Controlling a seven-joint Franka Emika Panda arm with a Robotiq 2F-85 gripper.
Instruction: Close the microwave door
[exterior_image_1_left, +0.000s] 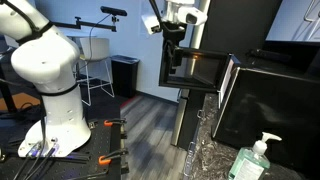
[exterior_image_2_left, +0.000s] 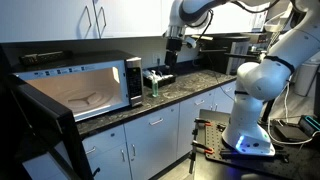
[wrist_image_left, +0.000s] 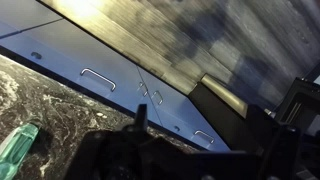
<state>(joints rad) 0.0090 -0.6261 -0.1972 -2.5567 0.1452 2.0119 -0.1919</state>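
Note:
The microwave (exterior_image_2_left: 75, 90) is a large black box on the dark speckled counter, also seen in an exterior view (exterior_image_1_left: 268, 100). The microwave door (exterior_image_2_left: 42, 122) stands wide open, swung out from the front; it shows as a dark glossy panel with brownish reflections (exterior_image_1_left: 192, 68). My gripper (exterior_image_2_left: 172, 52) hangs above the counter to the side of the microwave, apart from the door, and also shows in an exterior view (exterior_image_1_left: 172, 42). In the wrist view the gripper (wrist_image_left: 218, 108) looks open and empty, with a black panel edge (wrist_image_left: 232, 104), apparently the door, below it.
A green sanitizer bottle (exterior_image_2_left: 153, 84) stands on the counter (exterior_image_2_left: 190, 88) near the gripper, and also shows in an exterior view (exterior_image_1_left: 254, 160) and the wrist view (wrist_image_left: 16, 150). Pale cabinet doors with handles (wrist_image_left: 98, 78) lie below. A small black bin (exterior_image_1_left: 125, 74) and a white stool (exterior_image_1_left: 97, 62) stand behind.

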